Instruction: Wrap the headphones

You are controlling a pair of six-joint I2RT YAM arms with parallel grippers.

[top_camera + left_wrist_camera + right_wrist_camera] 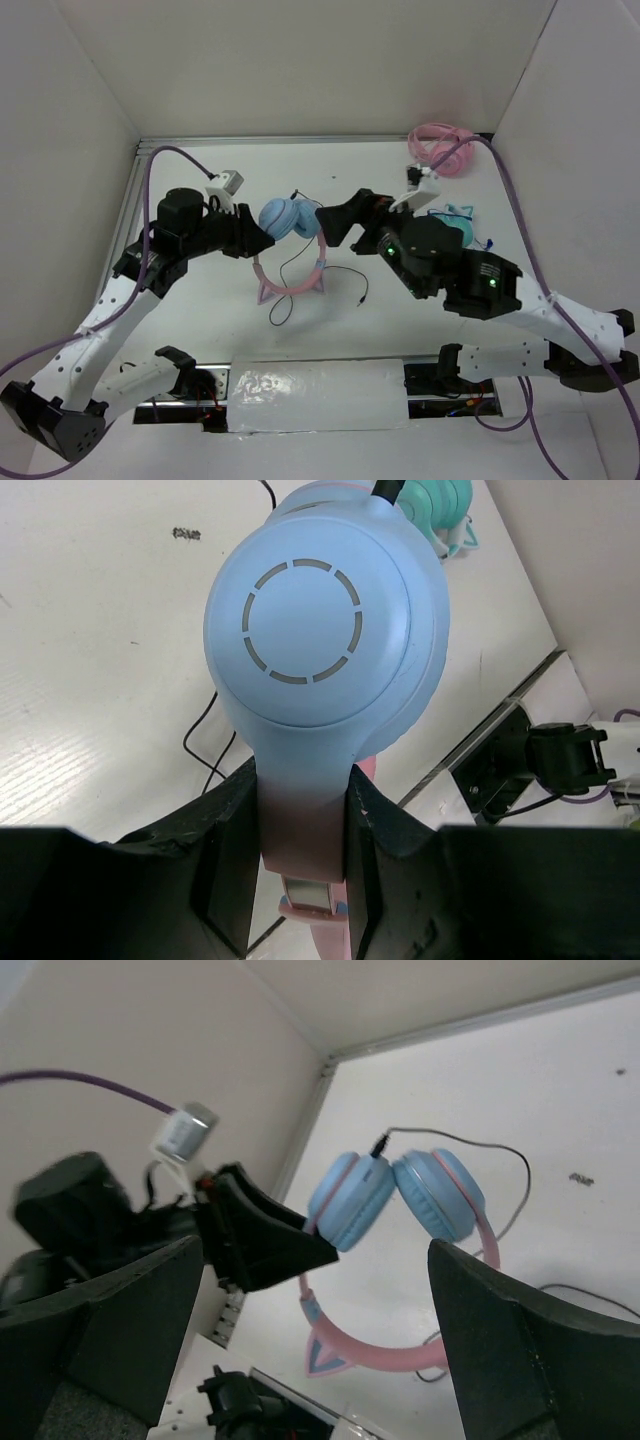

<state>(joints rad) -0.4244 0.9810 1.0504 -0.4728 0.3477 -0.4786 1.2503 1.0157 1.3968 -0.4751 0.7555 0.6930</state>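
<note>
The headphones point(285, 217) have light blue ear cups pressed together and a pink cat-ear headband point(290, 288) pointing toward the near edge. My left gripper point(258, 240) is shut on the slider arm just below the left cup; in the left wrist view the cup point(320, 630) fills the frame above the gripper point(300, 840). My right gripper point(326, 226) is open and empty beside the right cup. In the right wrist view its fingers point(530, 1350) frame the headphones point(400, 1200). The thin black cable point(340, 262) lies loose on the table.
All-pink headphones point(440, 145) lie in the far right corner. Teal headphones point(455, 222) sit behind my right arm and show in the left wrist view point(440, 500). White walls enclose three sides. A pale padded strip point(320, 395) runs along the near edge.
</note>
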